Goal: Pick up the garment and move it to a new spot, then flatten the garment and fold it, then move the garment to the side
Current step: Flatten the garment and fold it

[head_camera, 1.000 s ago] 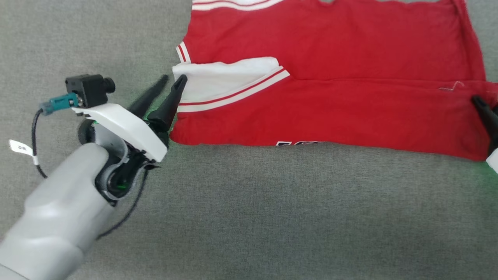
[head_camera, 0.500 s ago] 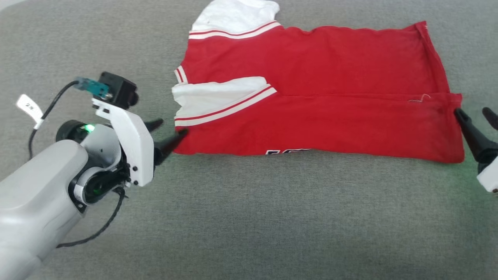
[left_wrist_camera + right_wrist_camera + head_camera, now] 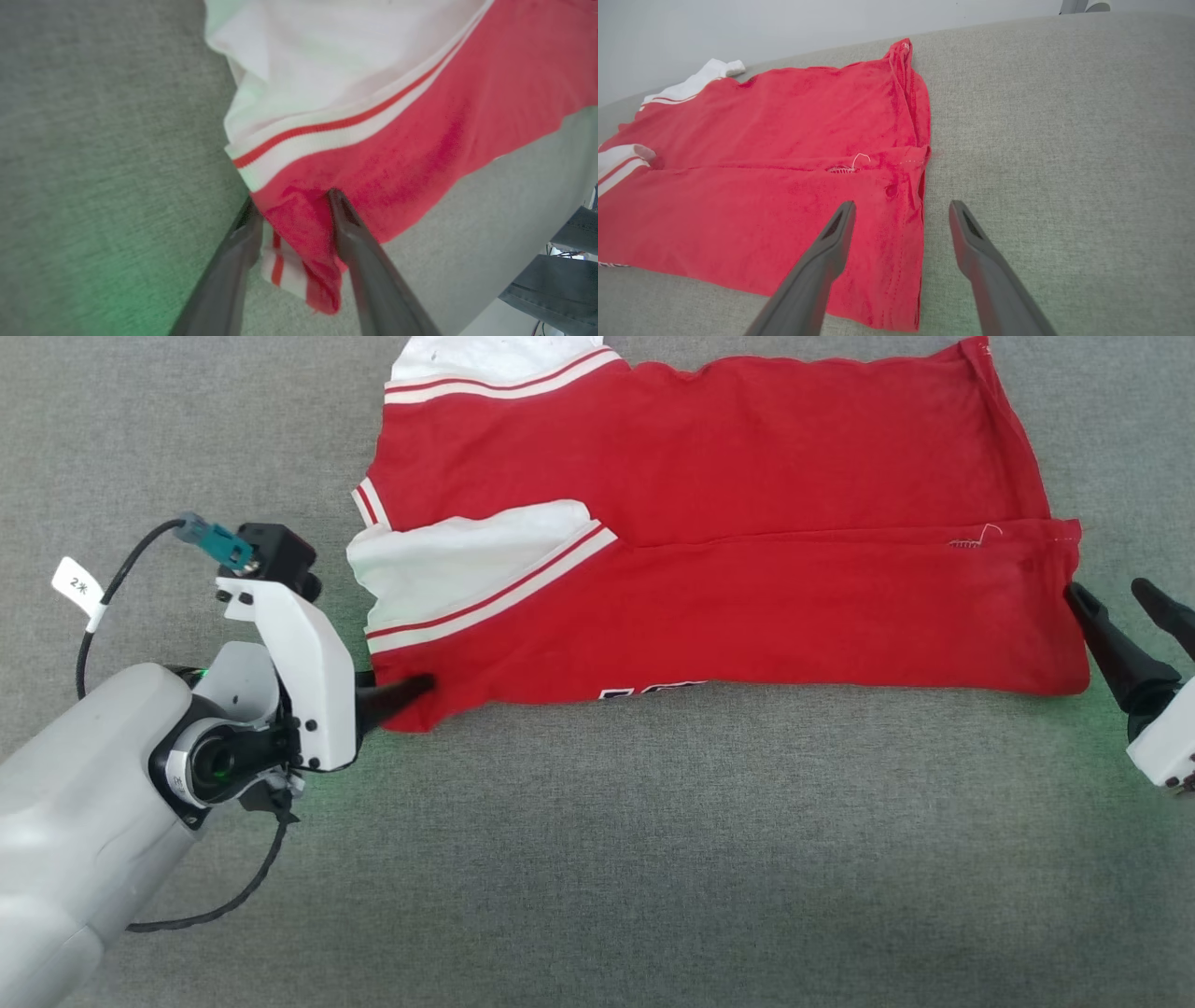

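Observation:
The garment [image 3: 728, 523], a red jersey with white striped sleeves, lies flat on the grey surface, folded lengthwise, with black lettering peeking out at its near edge. My left gripper [image 3: 420, 689] is at its near left corner. In the left wrist view the fingers [image 3: 292, 205] stand open on either side of that bunched red corner [image 3: 303, 242], which fills the gap between them. My right gripper [image 3: 1111, 595] is open at the garment's right edge. In the right wrist view its fingers [image 3: 901, 207] straddle the hem [image 3: 920, 219] from above, apart from the cloth.
Grey woven fabric surface [image 3: 653, 859] stretches wide in front of and beside the garment. A pale wall [image 3: 784, 23] stands behind the surface's far edge. A person's jeans-clad legs [image 3: 560, 284] show past the surface's edge in the left wrist view.
The head camera has shifted. My left gripper has dropped from beside the white sleeve to the garment's near left corner, with its fingers around it. The right gripper stays by the right hem.

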Robot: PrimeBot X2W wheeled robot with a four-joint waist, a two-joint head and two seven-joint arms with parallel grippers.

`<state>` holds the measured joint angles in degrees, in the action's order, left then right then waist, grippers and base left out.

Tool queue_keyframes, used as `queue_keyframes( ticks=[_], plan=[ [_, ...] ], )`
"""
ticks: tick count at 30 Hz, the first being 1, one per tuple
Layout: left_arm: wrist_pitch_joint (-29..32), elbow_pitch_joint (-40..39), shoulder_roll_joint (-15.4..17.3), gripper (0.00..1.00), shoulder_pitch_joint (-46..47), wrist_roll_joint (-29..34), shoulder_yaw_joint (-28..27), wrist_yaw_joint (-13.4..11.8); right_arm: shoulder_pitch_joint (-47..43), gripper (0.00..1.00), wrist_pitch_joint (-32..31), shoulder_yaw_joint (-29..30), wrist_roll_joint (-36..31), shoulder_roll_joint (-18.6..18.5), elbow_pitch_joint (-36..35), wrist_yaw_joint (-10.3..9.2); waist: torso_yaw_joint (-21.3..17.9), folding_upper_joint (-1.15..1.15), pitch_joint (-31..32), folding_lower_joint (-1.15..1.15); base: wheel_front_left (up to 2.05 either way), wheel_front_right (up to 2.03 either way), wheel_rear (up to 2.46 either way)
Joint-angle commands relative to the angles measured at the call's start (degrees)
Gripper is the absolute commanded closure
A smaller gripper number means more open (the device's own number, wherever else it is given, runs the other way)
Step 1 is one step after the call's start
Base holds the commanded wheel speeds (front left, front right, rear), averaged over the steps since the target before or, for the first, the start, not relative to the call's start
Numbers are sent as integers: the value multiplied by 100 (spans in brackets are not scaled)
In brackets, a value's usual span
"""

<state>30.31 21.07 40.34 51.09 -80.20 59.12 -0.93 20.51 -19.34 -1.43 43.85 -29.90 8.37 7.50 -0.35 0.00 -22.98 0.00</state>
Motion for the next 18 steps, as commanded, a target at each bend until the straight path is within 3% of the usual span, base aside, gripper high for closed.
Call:
queue_keyframes(
  ticks=[1, 5, 11, 15, 16, 17, 18],
  plan=[
    [30, 94, -156, 100, -164, -51, 108, 32, 18, 0, -52, -32, -32, -36, 2, -3, -4, 0, 7, 0, 0, 0, 0],
    [-90, 156, -211, 100, -146, 42, 105, 153, 34, 0, -374, -260, -146, -274, -36, -3, 8, 0, 29, 0, 0, 0, 0],
    [-296, 90, -368, 100, -75, 127, 101, 266, 350, 0, -1779, -920, -34, -829, 24, -3, 148, 0, -2, 0, 0, 0, 0],
    [-403, 104, -502, 100, -76, 152, 92, 325, 657, 0, -2332, -1218, -103, -964, 258, -3, 252, 0, -24, 0, 0, 0, 0],
    [-436, 134, -547, 100, -79, 167, 103, 341, 679, 15, -2498, -1317, -87, -982, 321, -3, 285, 0, -13, 0, 0, 0, 0],
    [-465, 159, -595, 100, -89, 160, 106, 354, 678, 57, -2651, -1409, -51, -1001, 374, -3, 321, 0, 3, 0, 0, 0, 0],
    [-502, 191, -634, 100, -108, 154, 101, 372, 677, 79, -2755, -1485, -13, -1020, 403, -3, 351, 0, 22, 0, 0, 0, 0]
  ],
)
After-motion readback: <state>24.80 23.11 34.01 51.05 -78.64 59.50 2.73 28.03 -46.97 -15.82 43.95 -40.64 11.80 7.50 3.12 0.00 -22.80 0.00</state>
